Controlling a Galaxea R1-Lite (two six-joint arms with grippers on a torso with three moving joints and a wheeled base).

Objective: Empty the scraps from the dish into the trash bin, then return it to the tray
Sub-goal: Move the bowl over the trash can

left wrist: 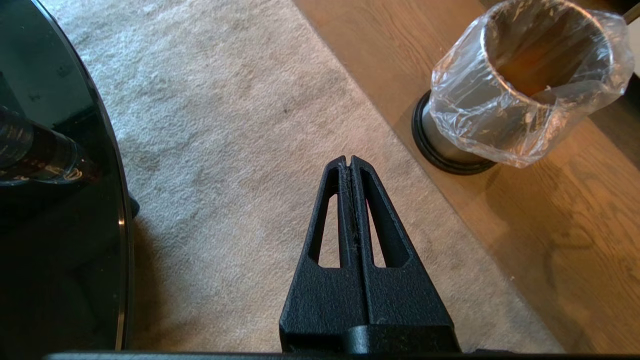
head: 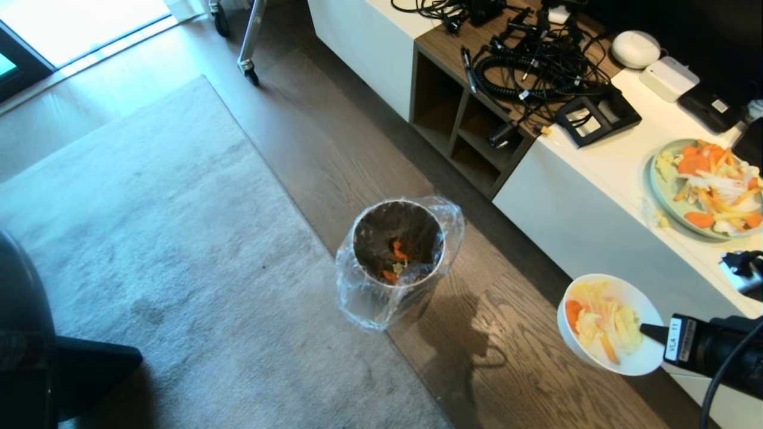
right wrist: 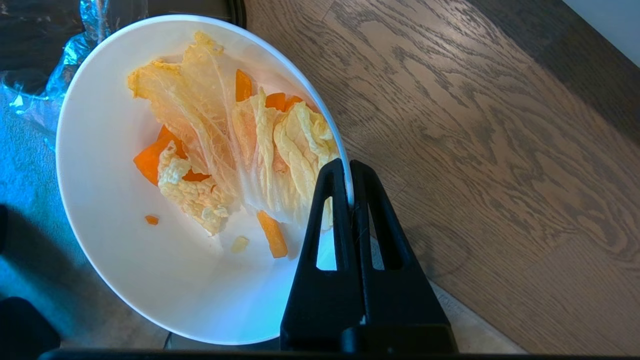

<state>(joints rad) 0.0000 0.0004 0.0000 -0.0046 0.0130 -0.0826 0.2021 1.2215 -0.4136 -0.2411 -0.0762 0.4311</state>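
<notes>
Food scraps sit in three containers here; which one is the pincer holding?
The white bowl, clamped at its rim by the right pincer above the floor. The green plate rests on the counter; the trash bin stands on the floor.

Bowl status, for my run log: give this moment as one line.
right end effector: shut on bowl rim | scraps: in bowl | bowl: over floor, not yet above bin | left end effector: shut, idle

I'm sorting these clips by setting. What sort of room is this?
Likely a living room or home office: a grey rug on wood flooring, a low white cabinet strewn with cables.
</notes>
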